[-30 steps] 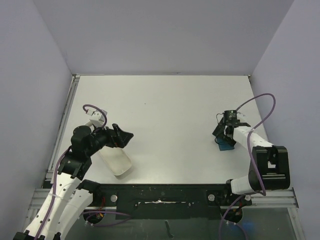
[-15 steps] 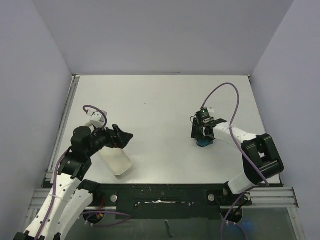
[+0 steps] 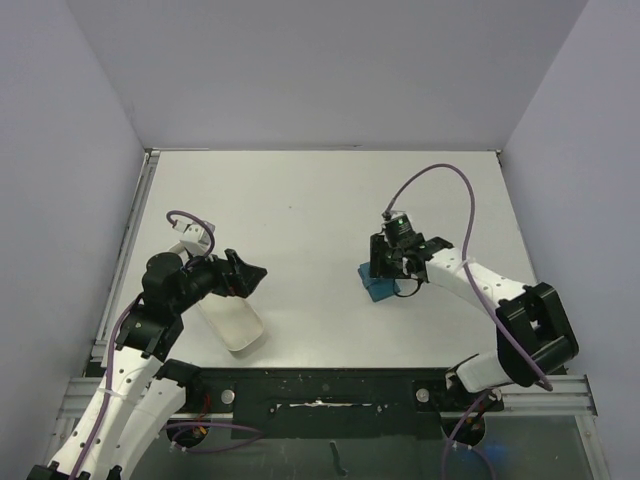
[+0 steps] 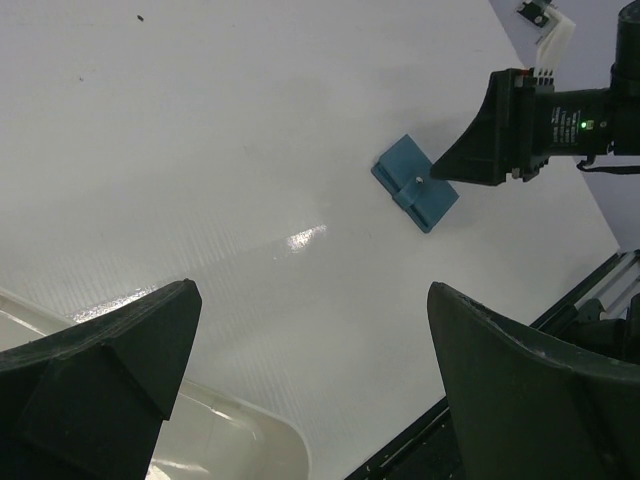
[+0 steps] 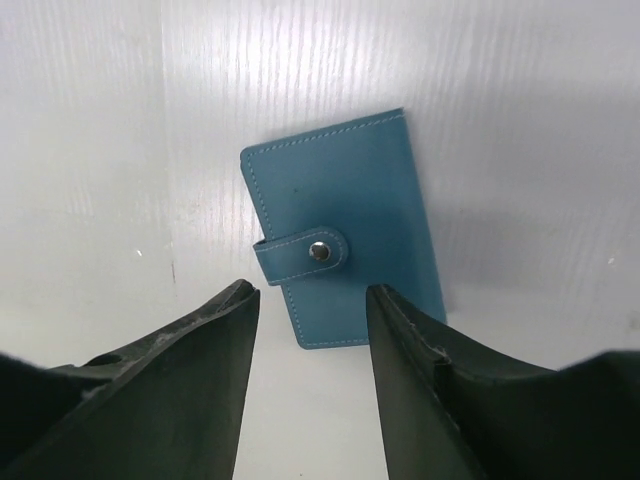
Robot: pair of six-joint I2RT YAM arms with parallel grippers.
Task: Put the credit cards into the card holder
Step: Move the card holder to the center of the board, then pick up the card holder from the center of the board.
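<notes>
Opening the closed card holder is the step in hand, I judge: its strap is snapped down over the stud. The right end effector, jaws parted and gripping nothing, should catch the strap's free end and lift it rather than pinch the whole cover. The holder lies flat on the surface, right of centre. The right wrist view shows the fastened stud close up; the top and left wrist views show the left end effector, spread wide and empty, by the white tray. No credit cards can be made out in any view
</notes>
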